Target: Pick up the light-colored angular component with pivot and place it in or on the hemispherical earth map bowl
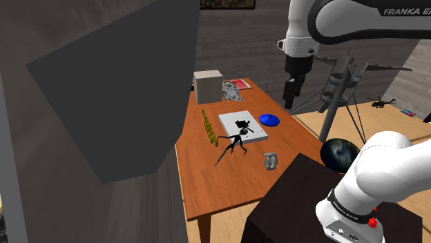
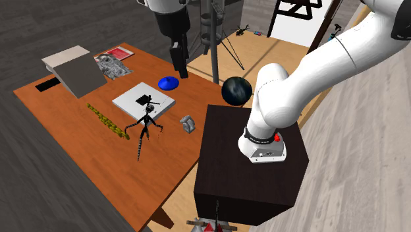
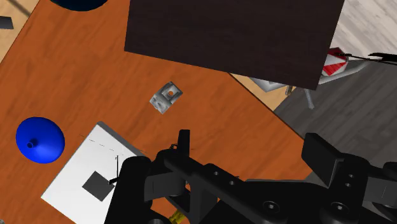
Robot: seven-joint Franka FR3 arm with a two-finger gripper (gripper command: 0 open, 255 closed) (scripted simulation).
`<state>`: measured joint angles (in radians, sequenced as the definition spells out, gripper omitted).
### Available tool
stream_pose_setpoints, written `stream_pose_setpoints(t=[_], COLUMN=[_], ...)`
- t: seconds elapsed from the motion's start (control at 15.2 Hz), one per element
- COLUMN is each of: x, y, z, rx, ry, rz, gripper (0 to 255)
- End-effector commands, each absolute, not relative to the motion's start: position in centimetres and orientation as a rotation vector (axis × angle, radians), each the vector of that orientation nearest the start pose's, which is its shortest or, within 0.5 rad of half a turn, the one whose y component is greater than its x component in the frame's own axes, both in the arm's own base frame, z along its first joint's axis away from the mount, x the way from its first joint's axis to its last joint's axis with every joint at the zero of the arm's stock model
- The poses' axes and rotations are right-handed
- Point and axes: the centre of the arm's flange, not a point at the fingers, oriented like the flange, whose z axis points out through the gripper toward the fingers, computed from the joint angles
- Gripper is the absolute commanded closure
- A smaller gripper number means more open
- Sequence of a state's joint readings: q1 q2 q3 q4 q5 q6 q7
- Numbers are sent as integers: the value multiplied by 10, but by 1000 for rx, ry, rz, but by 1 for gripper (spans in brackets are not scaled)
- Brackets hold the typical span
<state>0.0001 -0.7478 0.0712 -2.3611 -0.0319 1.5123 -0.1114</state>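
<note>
Hovering high above the orange-brown wooden table (image 1: 207,190), the all-black two-finger gripper (image 3: 251,149) has its fingers spread wide with nothing between them. The small light-grey angular component with a pivot hole (image 3: 167,97) lies flat on the table, near the edge that meets the dark brown box stand (image 2: 227,178), untouched and well apart from the gripper. The dark hemispherical earth-map bowl (image 2: 236,91) sits by the same edge, just beside the stand's corner. A flat white square slab (image 1: 242,125) and a blue round dish (image 1: 269,119) lie toward the table's middle.
</note>
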Motion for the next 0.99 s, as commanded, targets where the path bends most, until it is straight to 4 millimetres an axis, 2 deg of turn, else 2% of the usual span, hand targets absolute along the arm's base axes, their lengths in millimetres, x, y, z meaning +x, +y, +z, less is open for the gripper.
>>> stream_pose_setpoints(t=[0.0,0.92], x=[309,328], y=[24,-35], z=[571,399], rx=[-3204,-3226], ry=[-258,60], rz=[168,39], gripper=[0,0])
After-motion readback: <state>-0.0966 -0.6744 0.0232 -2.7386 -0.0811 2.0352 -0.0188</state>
